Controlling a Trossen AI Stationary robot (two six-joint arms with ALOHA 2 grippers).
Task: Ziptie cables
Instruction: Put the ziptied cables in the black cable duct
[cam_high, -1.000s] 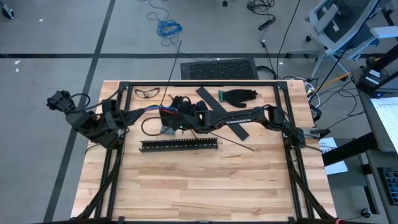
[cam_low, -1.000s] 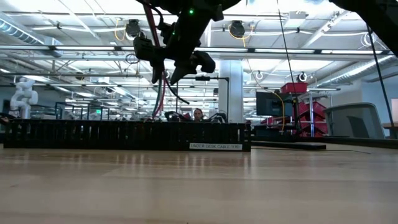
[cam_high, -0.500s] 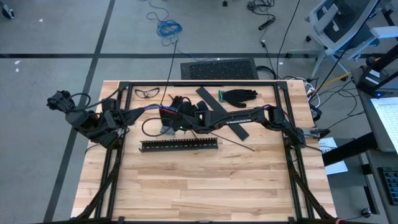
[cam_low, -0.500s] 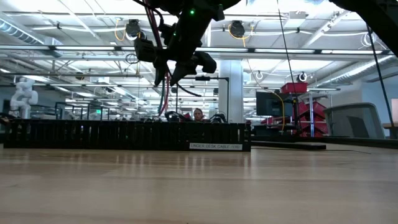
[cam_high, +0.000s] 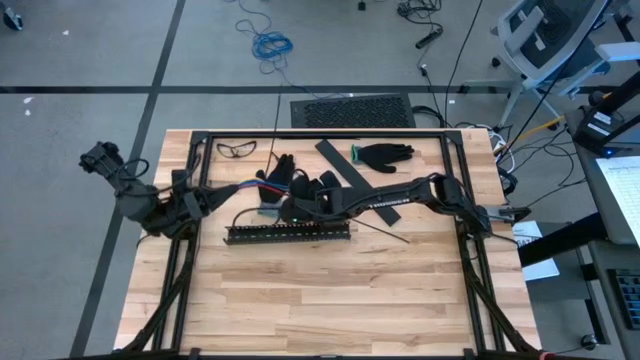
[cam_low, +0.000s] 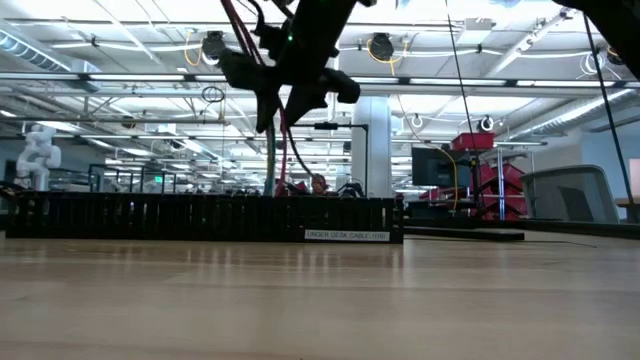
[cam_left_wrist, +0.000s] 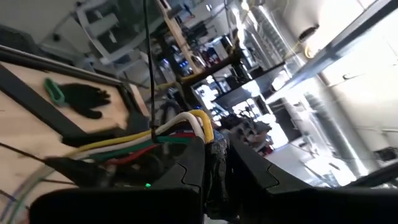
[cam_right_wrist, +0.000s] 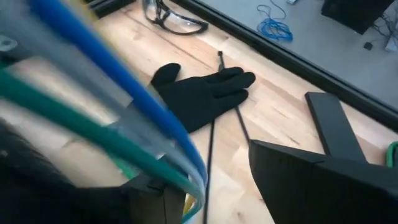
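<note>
The cables (cam_high: 238, 188), a bundle of yellow, white, green, red and blue wires, run above the table between my two grippers. My left gripper (cam_high: 203, 200), at the table's left, is shut on one end of them (cam_left_wrist: 186, 127). My right gripper (cam_high: 275, 203) hovers over the black slotted strip (cam_high: 290, 232) with its fingers apart. The cables (cam_right_wrist: 124, 106) pass between those fingers, close to one of them. In the low view, green and red wires (cam_low: 272, 150) hang below the right gripper (cam_low: 268, 112), behind the strip (cam_low: 200, 217). My left gripper pinches the bundle's end (cam_left_wrist: 200, 132) between its two fingers, which point about level toward the table's right. The wires loop out just past the fingertips and run off clear of the table. My right gripper has the cables lying by the inner side of one finger (cam_right_wrist: 152, 190); whether they touch I cannot tell.
A black glove (cam_high: 280, 168) lies just beyond the grippers, and a second glove with a green band (cam_high: 385, 154) lies at the far right. Safety glasses (cam_high: 237, 148) lie at the far left, a flat black bar (cam_high: 345, 170) and thin black sticks (cam_high: 385, 233) lie mid-table.
My right gripper has gone toward the table's near edge, closer to the slotted strip, uncovering the black glove, and its fingers have narrowed somewhat. My left gripper has shifted a little toward the near edge and rolled. The wires now hang straighter below the right gripper.
</note>
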